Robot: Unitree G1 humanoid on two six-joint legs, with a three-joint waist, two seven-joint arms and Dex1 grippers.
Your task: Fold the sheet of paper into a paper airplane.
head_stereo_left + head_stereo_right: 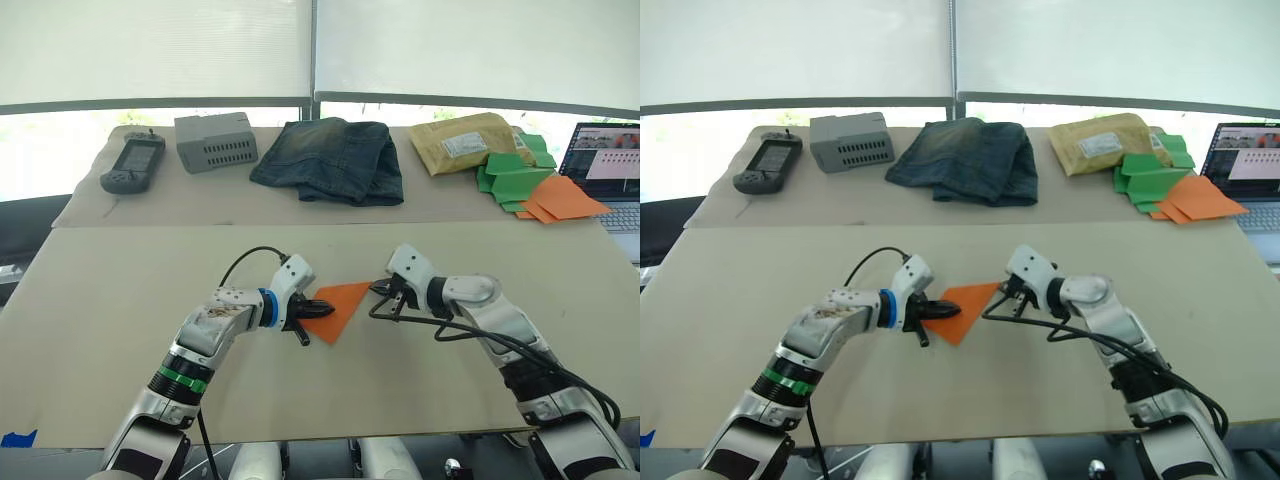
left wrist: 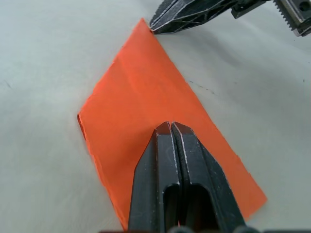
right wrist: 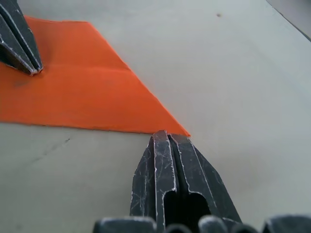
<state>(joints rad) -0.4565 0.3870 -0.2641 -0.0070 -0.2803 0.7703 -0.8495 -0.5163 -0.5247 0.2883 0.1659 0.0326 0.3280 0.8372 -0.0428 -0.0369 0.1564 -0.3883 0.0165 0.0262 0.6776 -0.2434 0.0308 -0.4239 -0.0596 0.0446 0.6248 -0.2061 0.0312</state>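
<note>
The sheet of paper (image 1: pixel 335 308) is lying flat mid-bench (image 1: pixel 120 290), already folded into a pointed orange wedge with a crease running along it, its tip pointing right. Both arms are reaching in over the near edge, forearms angling inward toward each other.

The left pincer (image 1: pixel 318 306) is coming in from the left, wrist roughly level, fingers pressed together with no gap, tips resting down on the middle of the paper. In the left wrist view the fingers (image 2: pixel 165 165) are sitting closed on top of the orange surface, not clamping an edge.

The right pincer (image 1: pixel 381 290) is coming in from the right with the elbow bent out, fingers also closed tight, tips right at the paper's right-hand point; the right wrist view has the tip (image 3: pixel 167 138) touching that corner on the bench.

Along the far side: a handheld device (image 1: pixel 133 163), a grey box (image 1: pixel 215 141), folded jeans (image 1: pixel 332 158), a padded envelope (image 1: pixel 465 142), piled green and orange paper pieces (image 1: pixel 530 182), and a laptop (image 1: pixel 612 170) at far right.
</note>
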